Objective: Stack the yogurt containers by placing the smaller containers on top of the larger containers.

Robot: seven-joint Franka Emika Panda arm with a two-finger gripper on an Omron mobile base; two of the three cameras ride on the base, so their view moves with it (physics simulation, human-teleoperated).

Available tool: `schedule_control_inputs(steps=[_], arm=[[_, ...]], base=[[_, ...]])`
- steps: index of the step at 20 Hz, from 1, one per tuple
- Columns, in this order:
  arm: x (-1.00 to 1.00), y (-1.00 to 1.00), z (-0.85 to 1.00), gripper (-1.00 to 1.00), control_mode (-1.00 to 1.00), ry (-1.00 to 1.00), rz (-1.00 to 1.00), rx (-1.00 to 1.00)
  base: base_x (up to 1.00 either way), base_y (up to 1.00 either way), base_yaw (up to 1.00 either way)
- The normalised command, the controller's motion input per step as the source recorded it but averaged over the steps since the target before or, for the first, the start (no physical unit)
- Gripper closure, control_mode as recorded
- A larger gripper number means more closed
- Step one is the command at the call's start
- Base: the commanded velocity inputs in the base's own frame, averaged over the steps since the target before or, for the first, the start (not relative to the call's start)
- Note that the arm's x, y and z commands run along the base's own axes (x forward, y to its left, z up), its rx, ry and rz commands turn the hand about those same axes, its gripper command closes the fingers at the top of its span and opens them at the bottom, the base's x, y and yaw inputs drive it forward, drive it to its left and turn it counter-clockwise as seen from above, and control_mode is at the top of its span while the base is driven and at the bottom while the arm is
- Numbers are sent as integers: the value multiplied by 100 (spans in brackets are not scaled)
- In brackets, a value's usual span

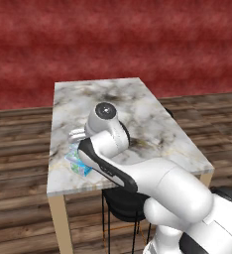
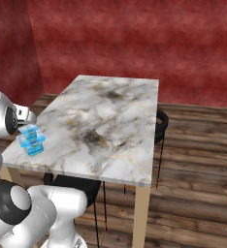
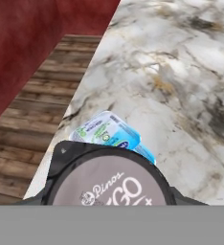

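arm [image 1: 138,173] bent low (wrist down), dark cup [image 3: 109,184] above blue tub [image 3: 111,134]

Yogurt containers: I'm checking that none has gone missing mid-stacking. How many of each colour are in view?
Light-blue tub: 1, apparently sitting on the blue one
Blue tub with white sides: 1
Dark cup with grey lid: 1
Total: 3
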Motion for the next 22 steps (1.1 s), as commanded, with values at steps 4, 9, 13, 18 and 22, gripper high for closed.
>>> schedule_control_inputs(steps=[4, 9, 13, 18, 22], arm=[[5, 0, -10, 100, -100, 1, 0, 0], [5, 0, -8, 100, -100, 2, 0, 0], [6, 0, -8, 100, -100, 4, 0, 0], [8, 0, -9, 100, -100, 5, 0, 0], [9, 2, -9, 100, -100, 4, 0, 0]], base=[[0, 0, 0], [0, 0, 0], [0, 0, 0], [0, 0, 0], [0, 0, 0]])
